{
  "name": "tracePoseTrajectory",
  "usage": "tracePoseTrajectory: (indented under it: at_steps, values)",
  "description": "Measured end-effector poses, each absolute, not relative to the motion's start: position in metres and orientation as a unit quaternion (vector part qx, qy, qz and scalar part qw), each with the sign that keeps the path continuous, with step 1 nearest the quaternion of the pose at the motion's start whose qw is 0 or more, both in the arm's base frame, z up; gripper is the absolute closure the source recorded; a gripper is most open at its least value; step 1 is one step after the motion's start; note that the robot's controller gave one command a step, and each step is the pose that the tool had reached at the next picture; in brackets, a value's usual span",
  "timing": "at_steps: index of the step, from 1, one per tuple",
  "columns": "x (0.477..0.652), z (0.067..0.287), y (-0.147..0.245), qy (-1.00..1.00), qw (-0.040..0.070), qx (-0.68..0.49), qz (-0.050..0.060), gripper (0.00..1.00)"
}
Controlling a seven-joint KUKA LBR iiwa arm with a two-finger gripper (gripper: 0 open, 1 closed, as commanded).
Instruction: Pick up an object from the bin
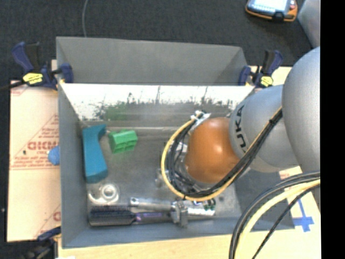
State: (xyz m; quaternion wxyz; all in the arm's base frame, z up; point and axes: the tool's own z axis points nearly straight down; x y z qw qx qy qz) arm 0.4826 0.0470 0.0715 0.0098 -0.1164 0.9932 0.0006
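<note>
The end effector [180,213] sits low by the bin's [69,166] near wall, at the handle end of a black hairbrush [115,216]. I cannot tell how wide it stands. A white-and-green item [205,209] lies just beside it. Farther left lie a silvery round cap [105,192], a teal handle-shaped block [94,153] and a green brick [123,141].

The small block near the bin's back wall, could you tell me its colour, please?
The block is green, camera view.
</note>
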Motion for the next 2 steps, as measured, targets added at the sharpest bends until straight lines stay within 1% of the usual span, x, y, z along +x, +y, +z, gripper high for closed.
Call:
tracePoseTrajectory:
  at_steps: [1,2]
  values:
    - [0.473,0.156,0.055,0.993,0.006,-0.122,0.000,0.00]
    - [0.488,0.100,0.009,0.998,0.005,-0.055,0.001,0.00]
